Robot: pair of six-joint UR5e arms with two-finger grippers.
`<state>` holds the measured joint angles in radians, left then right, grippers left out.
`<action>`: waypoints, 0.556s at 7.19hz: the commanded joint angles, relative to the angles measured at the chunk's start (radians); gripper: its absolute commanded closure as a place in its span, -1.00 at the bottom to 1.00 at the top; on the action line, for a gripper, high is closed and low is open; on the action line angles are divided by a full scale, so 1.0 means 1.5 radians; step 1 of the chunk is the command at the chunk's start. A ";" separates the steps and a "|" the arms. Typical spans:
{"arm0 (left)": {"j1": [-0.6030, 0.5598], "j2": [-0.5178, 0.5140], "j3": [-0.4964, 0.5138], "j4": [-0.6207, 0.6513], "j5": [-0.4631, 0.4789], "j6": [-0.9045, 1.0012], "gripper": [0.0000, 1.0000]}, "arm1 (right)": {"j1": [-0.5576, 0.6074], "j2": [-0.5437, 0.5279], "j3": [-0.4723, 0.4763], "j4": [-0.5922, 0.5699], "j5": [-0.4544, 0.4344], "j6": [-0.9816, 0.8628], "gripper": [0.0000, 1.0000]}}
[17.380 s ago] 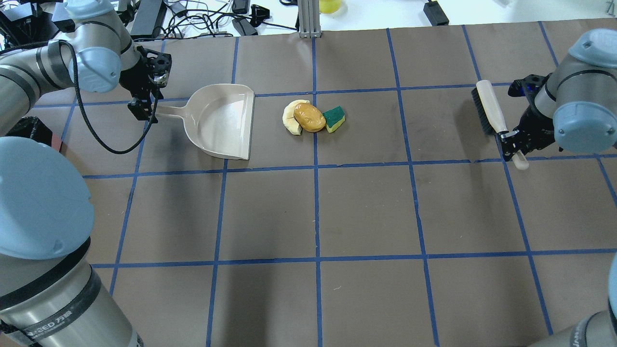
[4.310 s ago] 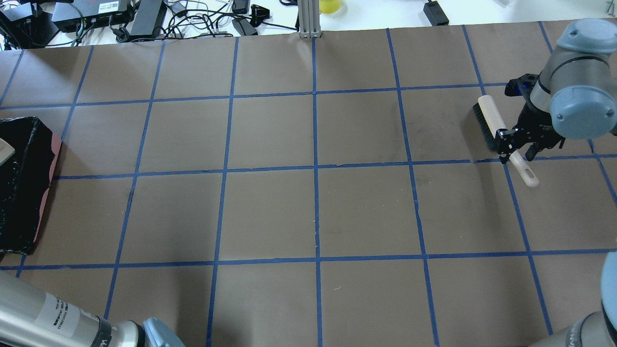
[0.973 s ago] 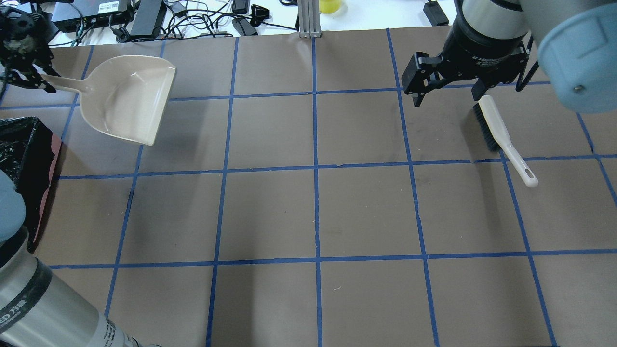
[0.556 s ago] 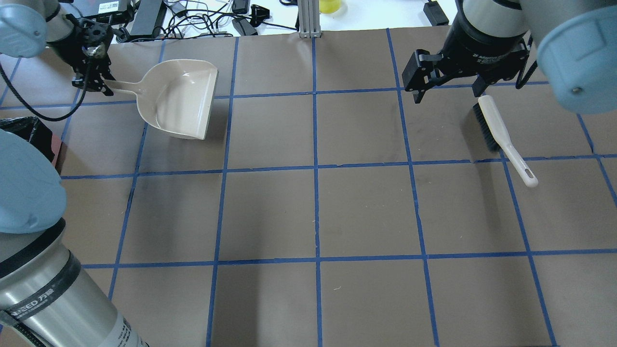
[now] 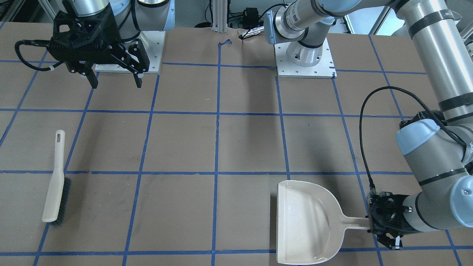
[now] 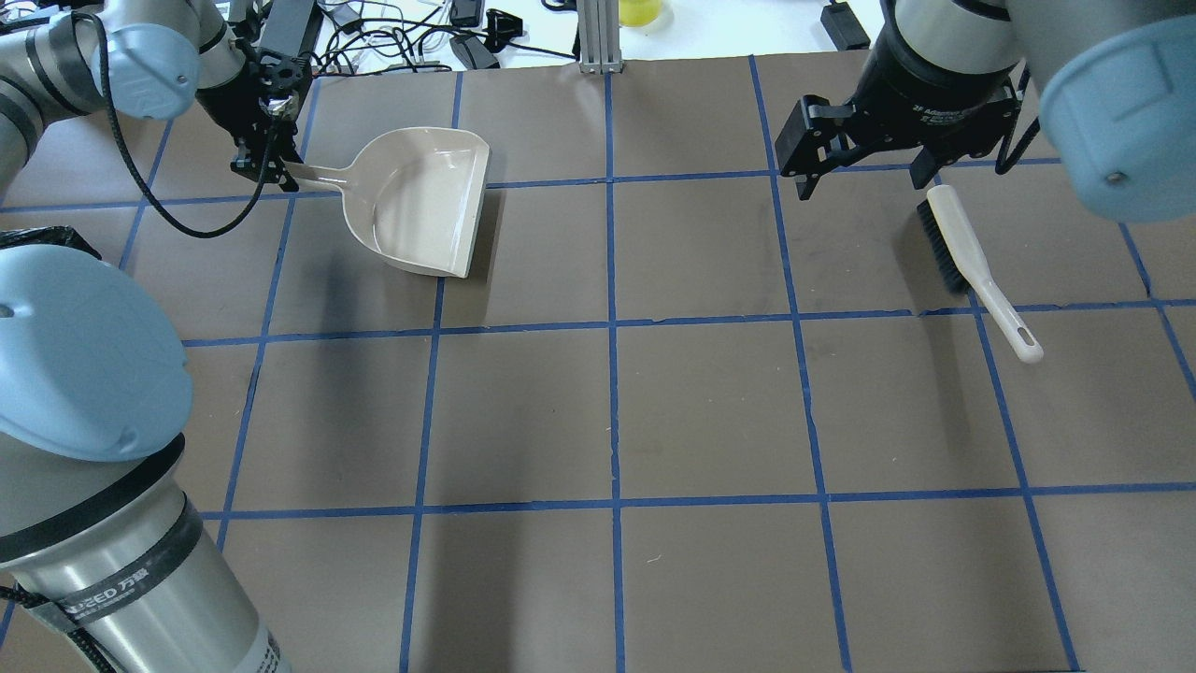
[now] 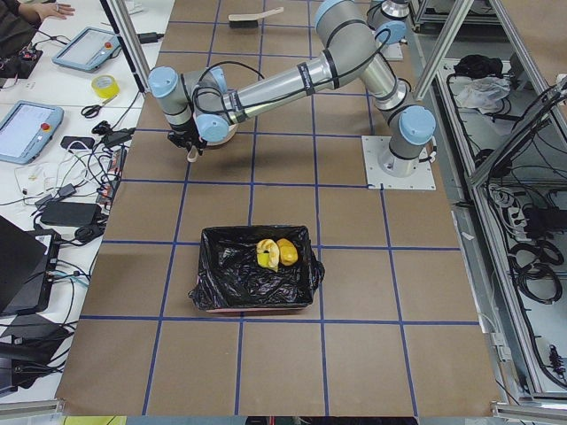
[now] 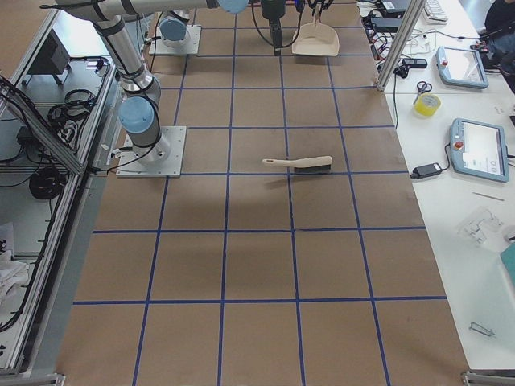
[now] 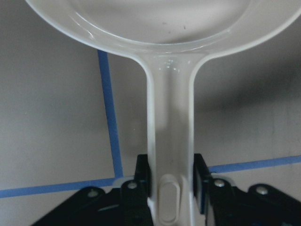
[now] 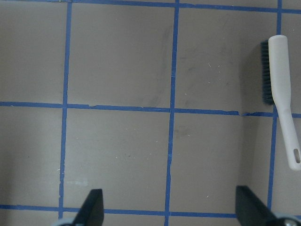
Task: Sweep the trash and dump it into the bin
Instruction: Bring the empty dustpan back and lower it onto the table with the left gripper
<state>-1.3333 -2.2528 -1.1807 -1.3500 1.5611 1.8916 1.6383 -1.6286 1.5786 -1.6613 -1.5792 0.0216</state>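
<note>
The bin (image 7: 213,290), lined with a black bag, stands on the table in the exterior left view. A golden-brown lump (image 7: 287,252) and a pale cream-yellow piece (image 7: 265,256) lie inside it; I cannot make out the green piece. My left gripper (image 6: 266,170) (image 5: 384,226) (image 9: 171,186) is shut on the handle of the empty beige dustpan (image 6: 420,201) (image 5: 303,221) (image 9: 169,117), which is level and low at the table. My right gripper (image 6: 864,170) (image 5: 116,79) (image 10: 171,209) is open and empty, raised above the table beside the brush (image 6: 962,252) (image 5: 55,184) (image 10: 282,99).
The brush lies flat on the table, on its own, also in the exterior right view (image 8: 298,164). Blue tape lines grid the brown table (image 6: 617,411). Cables and boxes (image 6: 374,28) lie beyond the far edge. The arm bases (image 5: 305,55) stand at the robot's side.
My left gripper has carried the empty dustpan rightward and lower over the table. The right gripper is now open above the released brush. The trash has left the middle of the table.
</note>
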 commanded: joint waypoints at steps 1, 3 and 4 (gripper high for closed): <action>-0.006 0.023 -0.049 0.006 0.001 -0.001 1.00 | 0.001 0.000 0.000 0.003 0.001 0.011 -1.00; -0.006 0.017 -0.059 0.027 0.001 -0.001 1.00 | 0.001 0.000 0.000 0.006 0.003 0.014 -1.00; -0.006 0.016 -0.059 0.027 0.000 -0.002 0.63 | 0.000 0.000 0.000 0.011 0.005 0.020 -1.00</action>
<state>-1.3420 -2.2256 -1.2644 -1.3165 1.5628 1.8895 1.6395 -1.6290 1.5786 -1.6518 -1.5739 0.0441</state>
